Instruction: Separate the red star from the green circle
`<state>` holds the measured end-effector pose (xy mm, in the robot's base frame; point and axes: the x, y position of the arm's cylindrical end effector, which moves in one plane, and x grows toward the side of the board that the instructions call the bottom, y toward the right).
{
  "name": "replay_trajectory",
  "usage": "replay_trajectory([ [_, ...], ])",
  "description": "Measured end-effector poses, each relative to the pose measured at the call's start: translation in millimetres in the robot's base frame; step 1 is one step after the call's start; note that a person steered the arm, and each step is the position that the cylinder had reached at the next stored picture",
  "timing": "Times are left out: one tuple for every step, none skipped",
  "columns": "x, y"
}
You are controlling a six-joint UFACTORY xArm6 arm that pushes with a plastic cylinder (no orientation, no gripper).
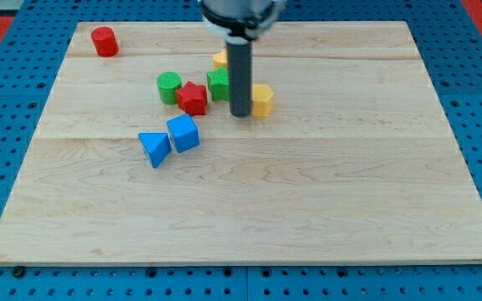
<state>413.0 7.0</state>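
1. The wooden counter carries all the blocks.
2. My tip has no fingers; it stands between the green block and the yellow hexagon.
3. The red star touches the green circle, at its lower right.
4. The blue cube and blue triangle lie below them.
5. The red cylinder is well apart, at the view's top left.

Pretty crowded spot: my tip sat wedged between a green block and a yellow block. The red star touched the green circle, no gap there. Two blue blocks sat near below. Bottom half of the board was wide open.
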Motion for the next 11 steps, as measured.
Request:
replay_trajectory([
  [19, -16],
  [19, -68],
  [18, -96],
  [18, -70],
  [10, -72],
  [-21, -73],
  [-51, -73],
  [-77, -76],
  [-95, -129],
  [-97, -130],
  [-107, -154],
])
